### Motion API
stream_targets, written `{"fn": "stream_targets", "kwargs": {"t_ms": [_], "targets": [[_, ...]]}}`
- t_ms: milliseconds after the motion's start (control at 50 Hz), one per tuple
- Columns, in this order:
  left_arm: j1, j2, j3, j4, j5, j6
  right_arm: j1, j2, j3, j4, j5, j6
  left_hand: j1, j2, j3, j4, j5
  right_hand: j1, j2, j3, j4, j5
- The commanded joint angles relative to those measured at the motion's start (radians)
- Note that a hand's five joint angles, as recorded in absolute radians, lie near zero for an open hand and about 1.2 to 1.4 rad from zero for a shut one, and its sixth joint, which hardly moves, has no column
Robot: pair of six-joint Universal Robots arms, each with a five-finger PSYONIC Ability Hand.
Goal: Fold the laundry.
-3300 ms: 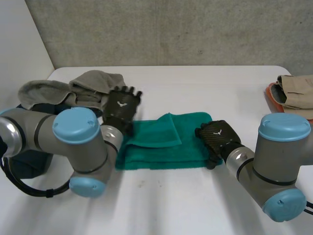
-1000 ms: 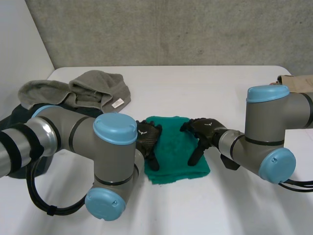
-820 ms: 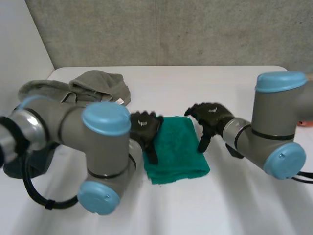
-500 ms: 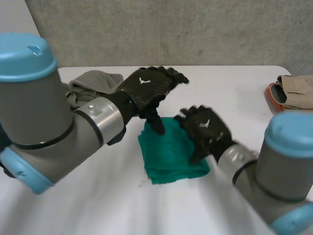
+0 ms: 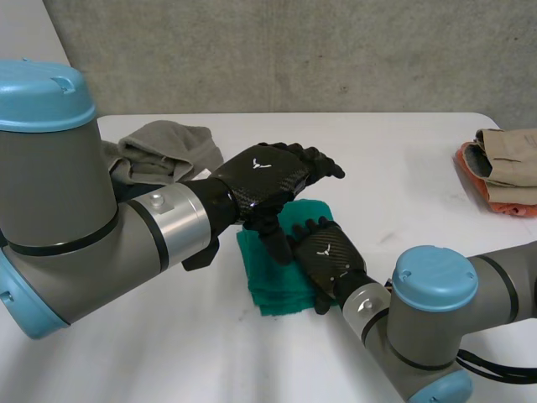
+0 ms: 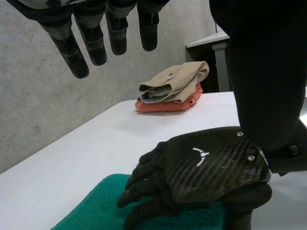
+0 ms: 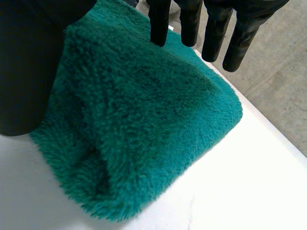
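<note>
Your robot's body: grey arms, blue caps, black hands.
On the left arm (image 5: pixel 59 210) and right arm (image 5: pixel 470 294) you see thick grey joints, silver collars and light-blue round caps; the left hand (image 5: pixel 267 178) and right hand (image 5: pixel 329 259) have glossy carbon-weave backs with a white emblem and small screws.

You face a smooth white bench (image 5: pixel 403 168) backed by a rough grey concrete wall (image 5: pixel 294 50), with a plain pale wall (image 5: pixel 21 25) at its left. Beyond the bench's right end stands a dark, pale-topped piece of furniture (image 6: pixel 219 67).

Thick green towel (image 5: pixel 268 287), folded small, at the table's (image 5: pixel 403 159) middle; grey cloth (image 5: pixel 164 147) heaped left; folded stack (image 5: pixel 508 168) right
</note>
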Motion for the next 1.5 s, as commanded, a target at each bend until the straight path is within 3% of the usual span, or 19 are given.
{"fn": "stream_targets", "kwargs": {"t_ms": [20, 300, 360, 400, 420, 580, 720, 980, 1160, 1360, 1500], "targets": [[0.000, -0.001, 0.000, 0.000, -0.001, 0.000, 0.000, 0.027, -0.045, 0.001, -0.001, 0.001, 0.031, 0.037, 0.036, 0.040, 0.030, 0.059, 0.042, 0.046, 0.026, 0.030], [0.002, 0.003, -0.001, 0.001, -0.001, 0.000, 0.000, 0.105, -0.186, 0.011, -0.010, 0.008, 0.034, 0.040, 0.039, 0.043, 0.033, 0.397, 0.379, 0.384, 0.363, 0.367], [0.002, 0.003, -0.001, 0.001, -0.001, 0.002, 0.000, 0.127, -0.217, 0.011, -0.015, 0.011, 0.034, 0.040, 0.039, 0.043, 0.033, 0.754, 0.737, 0.741, 0.721, 0.725], [0.002, 0.005, -0.005, 0.001, -0.001, 0.000, -0.001, 0.139, -0.240, 0.010, -0.018, 0.012, 0.034, 0.040, 0.039, 0.043, 0.033, 1.153, 1.135, 1.140, 1.119, 1.124], [0.003, 0.007, -0.005, 0.001, -0.001, 0.000, -0.004, 0.141, -0.246, 0.008, -0.019, 0.012, 0.034, 0.040, 0.039, 0.043, 0.033, 1.194, 1.177, 1.181, 1.161, 1.165], [0.034, 0.011, -0.006, 0.003, -0.001, 0.000, -0.012, 0.133, -0.284, 0.001, -0.033, 0.018, 0.034, 0.040, 0.039, 0.043, 0.033, 1.195, 1.177, 1.182, 1.161, 1.165], [0.055, 0.014, -0.005, 0.003, -0.002, 0.000, -0.142, 0.103, -0.304, -0.002, -0.049, 0.014, 0.039, 0.046, 0.045, 0.049, 0.039, 1.195, 1.177, 1.182, 1.161, 1.165], [0.084, 0.048, -0.005, 0.004, -0.002, -0.009, -0.356, 0.076, -0.586, -0.105, -0.274, 0.037, 0.040, 0.046, 0.045, 0.049, 0.039, 1.195, 1.177, 1.182, 1.161, 1.165], [0.088, 0.046, -0.005, 0.004, -0.002, -0.009, -0.606, 0.093, -0.804, -0.183, -0.403, 0.181, 0.040, 0.046, 0.045, 0.049, 0.039, 1.195, 1.177, 1.182, 1.161, 1.165], [0.088, 0.046, -0.008, 0.004, -0.002, -0.009, -0.822, 0.245, -0.901, -0.380, -0.605, 0.346, 0.040, 0.046, 0.045, 0.049, 0.039, 1.195, 1.177, 1.182, 1.161, 1.165], [0.088, 0.036, -0.008, 0.009, -0.004, -0.009, -0.931, 0.381, -0.910, -0.461, -0.632, 0.386, 0.042, 0.049, 0.048, 0.052, 0.042, 1.195, 1.177, 1.182, 1.161, 1.165]]}}
